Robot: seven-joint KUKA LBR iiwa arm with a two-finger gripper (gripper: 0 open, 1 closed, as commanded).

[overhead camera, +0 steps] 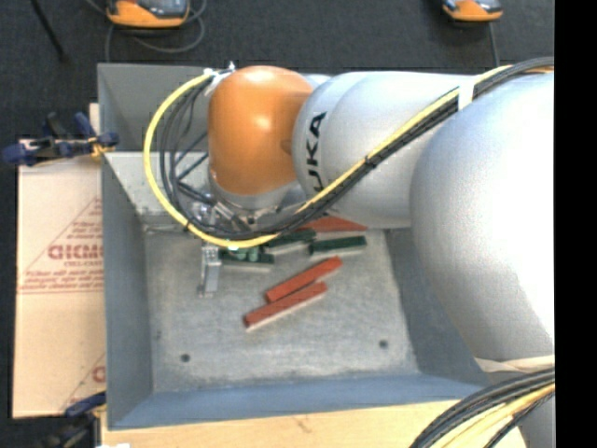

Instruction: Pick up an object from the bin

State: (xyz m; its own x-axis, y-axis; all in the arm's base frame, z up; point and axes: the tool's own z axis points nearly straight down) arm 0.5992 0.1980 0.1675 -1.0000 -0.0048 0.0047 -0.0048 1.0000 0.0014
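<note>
My gripper (209,278) reaches down under the orange wrist cover to the bin floor, left of centre, with nothing seen held in it. Just right of it lies a short dark green block (248,256), partly under the wrist. Two red-brown flat bars lie side by side and slanted in the middle of the bin, the upper one (304,279) and the lower one (284,306), both apart from the gripper.
A longer dark green bar (334,244) and an orange-red piece (333,223) lie at the back, partly hidden by the arm. The arm covers the bin's back and right side. Bare floor shows along the front and left.
</note>
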